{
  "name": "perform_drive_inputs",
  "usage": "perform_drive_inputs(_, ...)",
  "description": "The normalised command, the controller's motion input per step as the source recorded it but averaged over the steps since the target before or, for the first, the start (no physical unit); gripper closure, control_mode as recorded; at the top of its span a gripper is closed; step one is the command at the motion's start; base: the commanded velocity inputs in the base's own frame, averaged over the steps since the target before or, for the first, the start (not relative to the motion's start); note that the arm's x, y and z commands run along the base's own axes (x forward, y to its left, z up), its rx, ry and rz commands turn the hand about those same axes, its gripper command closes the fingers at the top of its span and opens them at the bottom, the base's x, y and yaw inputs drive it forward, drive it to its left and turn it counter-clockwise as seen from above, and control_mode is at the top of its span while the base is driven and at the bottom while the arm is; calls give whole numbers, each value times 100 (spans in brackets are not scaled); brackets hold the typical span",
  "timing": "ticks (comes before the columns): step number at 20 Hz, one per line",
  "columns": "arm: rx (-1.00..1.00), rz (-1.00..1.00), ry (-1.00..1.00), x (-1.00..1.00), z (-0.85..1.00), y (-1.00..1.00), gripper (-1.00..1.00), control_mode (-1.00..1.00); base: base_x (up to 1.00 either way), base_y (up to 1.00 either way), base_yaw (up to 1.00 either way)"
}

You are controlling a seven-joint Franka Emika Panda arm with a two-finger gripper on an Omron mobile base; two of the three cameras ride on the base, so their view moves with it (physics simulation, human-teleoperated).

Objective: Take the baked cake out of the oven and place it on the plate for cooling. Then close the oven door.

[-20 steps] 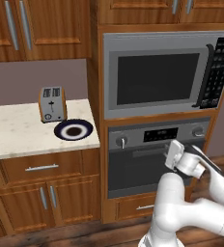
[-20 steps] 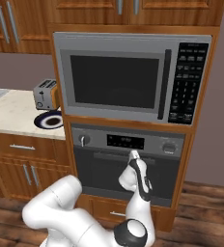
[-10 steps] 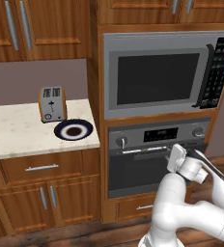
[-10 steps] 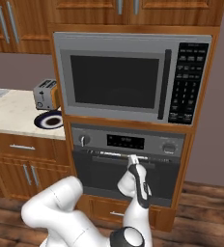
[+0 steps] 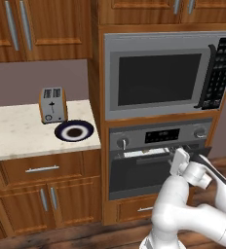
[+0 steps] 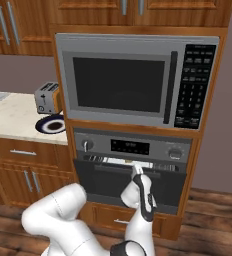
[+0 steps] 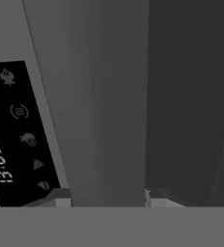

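1. Although the oven door (image 5: 156,172) stood cracked open at its top edge, the task was, by my judgement, barely begun: the door had to drop fully, and the cake had yet to be lifted out, set on the plate, and the door shut.
2. Nearest, the gripper (image 6: 137,169) sat at the door's upper lip, where the handle runs; whether its fingers were closed on the bar or apart, I could not tell.
3. In the hand view the fingertips (image 7: 61,197) rose beside the dark display strip (image 7: 12,125) at 9 o'clock.
4. Through the gap a pale tray edge (image 5: 144,152) showed; the baked cake itself was hidden inside the oven (image 6: 133,165).
5. Farther off, at 10 o'clock, the plate (image 5: 74,131) lay on the counter (image 5: 17,136), just before the toaster (image 5: 52,104).
6. Above the oven hung the microwave (image 6: 133,80); only the part-open door blocked the cake.
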Motion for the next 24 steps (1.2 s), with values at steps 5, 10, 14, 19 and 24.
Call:
perform_drive_inputs(5, 0, 0, 0, -15, 0, -6, 100, -100, 0, 0, 0)
perform_drive_inputs(10, 0, 0, 0, -18, -1, -3, 100, -100, 0, 0, 0)
perform_drive_inputs(14, 0, 0, 0, -25, -2, -3, 100, -100, 0, 0, 0)
perform_drive_inputs(19, 0, 0, 0, -31, -1, -6, 100, -100, 0, 0, 0)
perform_drive_inputs(24, 0, 0, 0, -32, 0, -8, 100, -100, 0, 0, 0)
